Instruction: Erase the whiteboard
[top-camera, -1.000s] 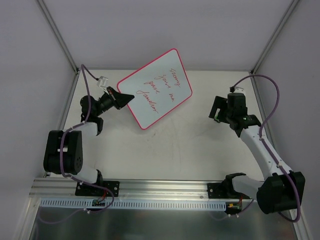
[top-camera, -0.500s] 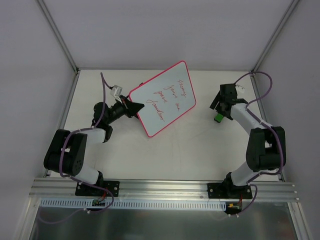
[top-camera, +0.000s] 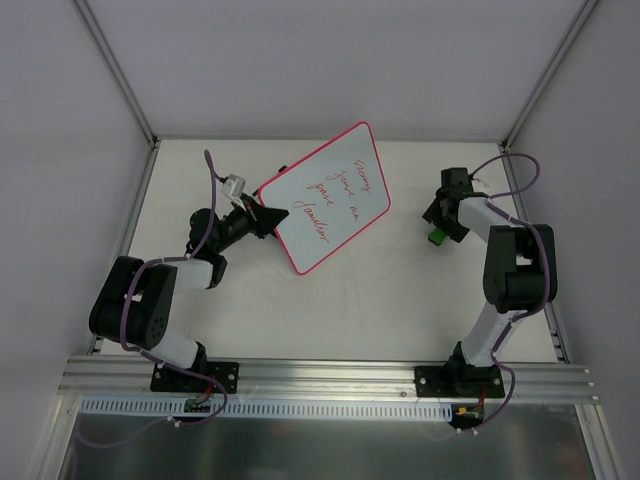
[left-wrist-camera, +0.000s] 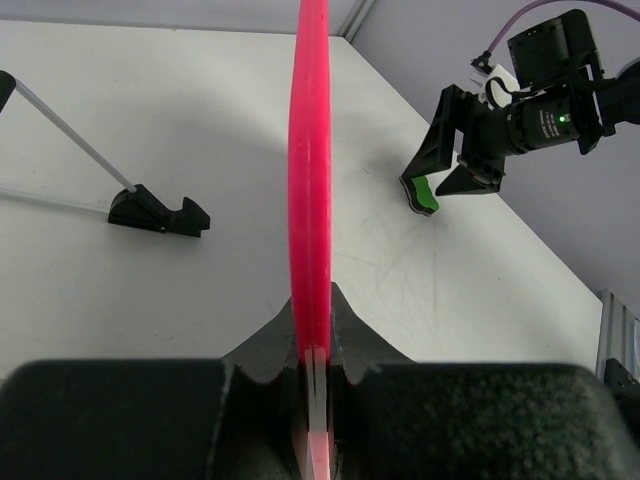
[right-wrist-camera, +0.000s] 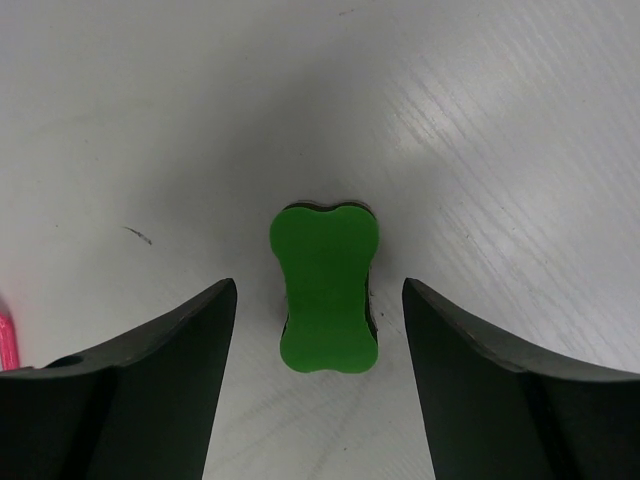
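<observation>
The whiteboard has a pink-red rim and red handwriting; it is tilted up off the table. My left gripper is shut on its left edge. In the left wrist view the rim runs edge-on between the closed jaws of the left gripper. A small green eraser lies on the table at the right. My right gripper is open right over it. In the right wrist view the eraser lies between the spread fingers of the right gripper, untouched.
White enclosure walls with metal posts stand at the back and sides. A black clip stand sits on the table, seen left of the board in the left wrist view. An aluminium rail runs along the near edge.
The left gripper moved right with the whiteboard, lowering it. The right arm swung back and lowered its open gripper over the green eraser.
</observation>
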